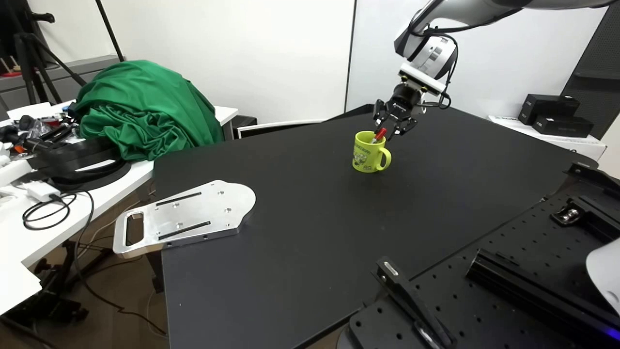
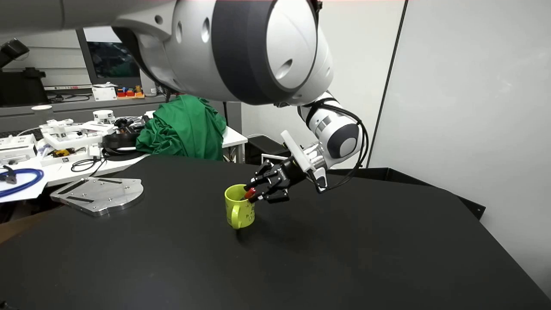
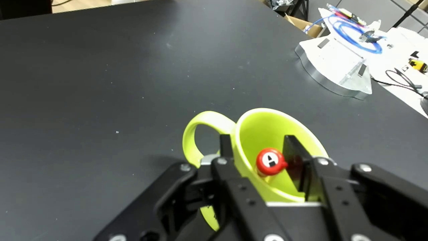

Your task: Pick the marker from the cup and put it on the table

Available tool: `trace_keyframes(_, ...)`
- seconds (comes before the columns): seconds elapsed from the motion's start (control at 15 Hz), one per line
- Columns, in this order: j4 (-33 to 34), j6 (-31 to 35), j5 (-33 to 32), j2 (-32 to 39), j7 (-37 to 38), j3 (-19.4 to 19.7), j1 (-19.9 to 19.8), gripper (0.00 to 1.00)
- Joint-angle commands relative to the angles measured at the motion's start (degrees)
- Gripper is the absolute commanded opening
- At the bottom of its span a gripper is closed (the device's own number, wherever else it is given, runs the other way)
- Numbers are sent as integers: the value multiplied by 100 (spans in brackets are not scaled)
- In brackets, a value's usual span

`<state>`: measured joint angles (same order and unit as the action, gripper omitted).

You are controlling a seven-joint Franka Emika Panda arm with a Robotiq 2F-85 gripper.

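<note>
The lime-green cup (image 1: 366, 156) stands upright on the black table (image 1: 300, 232) and also shows in an exterior view (image 2: 241, 214). The red-capped marker (image 1: 380, 134) leans inside it, its cap near the rim; the lower part is hidden. In the wrist view the marker's round red end (image 3: 270, 162) shows against the cup's inner wall (image 3: 264, 125). My gripper (image 3: 260, 147) is open with its fingers either side of the cap. The right finger is inside the rim, close to or touching the cap; the left finger is apart from it, outside the rim by the handle.
A silver metal plate (image 1: 193, 213) lies at the table's edge. A white desk (image 1: 111, 194) with clutter and a green cloth (image 1: 145, 111) stands beside the table. Black boxes (image 1: 557, 116) sit on a white box past the far edge.
</note>
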<state>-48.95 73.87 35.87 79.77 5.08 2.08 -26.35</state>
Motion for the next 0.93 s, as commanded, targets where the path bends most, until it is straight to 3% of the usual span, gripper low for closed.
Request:
trace_keyframes(0.0,299,-85,-16,70,174,9,18,13)
trace_keyframes(0.13,325,-101,-9,45,178,8,7,2)
trace_keyframes(0.47,322,-198,31,-118,197,-21,11,5)
trace_keyframes(0.87,110,-627,-11,-807,233,-8,105,5)
